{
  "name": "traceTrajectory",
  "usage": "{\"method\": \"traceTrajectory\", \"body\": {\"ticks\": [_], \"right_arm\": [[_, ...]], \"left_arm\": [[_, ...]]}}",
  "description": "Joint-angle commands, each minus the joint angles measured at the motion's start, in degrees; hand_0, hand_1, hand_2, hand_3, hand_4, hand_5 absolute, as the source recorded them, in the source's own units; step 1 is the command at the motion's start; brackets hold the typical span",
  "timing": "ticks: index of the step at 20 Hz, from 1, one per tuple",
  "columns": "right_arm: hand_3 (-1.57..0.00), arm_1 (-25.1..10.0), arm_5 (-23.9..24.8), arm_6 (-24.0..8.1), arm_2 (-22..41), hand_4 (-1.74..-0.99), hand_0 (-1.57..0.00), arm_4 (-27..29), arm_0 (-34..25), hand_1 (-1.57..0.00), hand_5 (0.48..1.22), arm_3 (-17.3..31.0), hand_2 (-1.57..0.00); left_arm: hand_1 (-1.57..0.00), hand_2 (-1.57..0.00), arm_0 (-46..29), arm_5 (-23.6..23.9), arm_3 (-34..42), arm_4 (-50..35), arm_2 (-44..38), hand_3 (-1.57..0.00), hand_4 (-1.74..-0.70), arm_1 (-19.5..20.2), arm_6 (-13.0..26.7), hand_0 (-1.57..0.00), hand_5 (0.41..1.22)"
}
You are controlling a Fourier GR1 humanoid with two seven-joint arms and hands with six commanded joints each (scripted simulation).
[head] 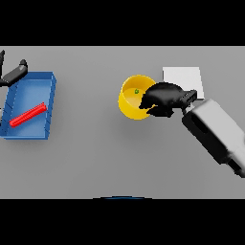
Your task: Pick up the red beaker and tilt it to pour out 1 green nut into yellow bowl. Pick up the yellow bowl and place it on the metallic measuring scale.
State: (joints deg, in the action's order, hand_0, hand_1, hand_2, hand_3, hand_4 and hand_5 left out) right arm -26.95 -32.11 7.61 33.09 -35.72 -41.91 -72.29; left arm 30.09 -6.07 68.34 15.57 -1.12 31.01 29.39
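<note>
Already the round yellow bowl, a small green nut inside it, has the robot's dark right hand curled over its right rim. Just beyond that hand, to the right, lies the flat pale metallic measuring scale, so the carry looks short. Far left, the left hand rests with relaxed fingers at the blue tray holding the long red beaker.

Yellow bowl upright holding green nut; red beaker lying flat

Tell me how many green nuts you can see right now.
1. The green nut lies inside the yellow bowl, which the right hand grips at its rim. Others could be hidden under that hand or inside the red beaker in the blue tray.
</note>
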Motion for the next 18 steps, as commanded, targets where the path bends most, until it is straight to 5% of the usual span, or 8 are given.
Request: {"method": "traceTrajectory", "body": {"ticks": [1,2,5,8,14,18], "right_arm": [[-1.27,-0.06,0.49,-1.21,-0.28,-1.723,-1.57,-0.30,-0.59,-1.56,1.219,0.26,-1.56],[-1.28,-1.00,0.95,-1.09,-0.65,-1.723,-1.47,-0.43,-0.88,-1.53,1.220,-0.03,-1.57],[-1.34,-2.28,2.33,-3.22,-2.14,-1.724,-1.52,-1.04,-2.62,-1.55,1.220,3.00,-1.57],[-1.42,-4.15,4.76,-0.86,-2.75,-1.726,-1.54,-1.55,-3.74,-1.56,1.221,6.64,-1.57],[-1.27,-5.11,7.46,1.03,-2.95,-1.723,-1.56,-2.54,-6.66,-1.57,1.221,14.31,-1.57],[-1.45,-5.56,10.39,0.17,-4.46,-1.727,-1.54,-3.08,-7.29,-1.46,1.221,22.42,-1.53]], "left_arm": [[0.00,0.00,0.36,-0.19,-0.37,0.05,-0.08,0.00,-0.80,0.29,-0.33,0.00,0.747],[0.00,0.00,0.39,-0.39,-0.02,-0.06,-0.17,0.00,-0.79,0.49,0.23,0.00,0.748],[0.00,0.00,0.18,-1.18,-0.27,-0.48,-0.59,0.00,-0.79,1.25,-0.38,0.00,0.754],[0.00,0.00,0.27,-0.89,0.12,-0.98,-0.75,0.00,-0.80,0.50,0.96,0.00,0.755],[0.00,0.00,0.49,-0.86,-0.57,-0.96,-1.00,0.00,-0.80,0.65,0.80,0.00,0.753],[0.00,0.00,-0.83,-0.64,2.06,-1.45,-1.06,0.00,-0.82,0.40,2.63,0.00,0.762]]}}
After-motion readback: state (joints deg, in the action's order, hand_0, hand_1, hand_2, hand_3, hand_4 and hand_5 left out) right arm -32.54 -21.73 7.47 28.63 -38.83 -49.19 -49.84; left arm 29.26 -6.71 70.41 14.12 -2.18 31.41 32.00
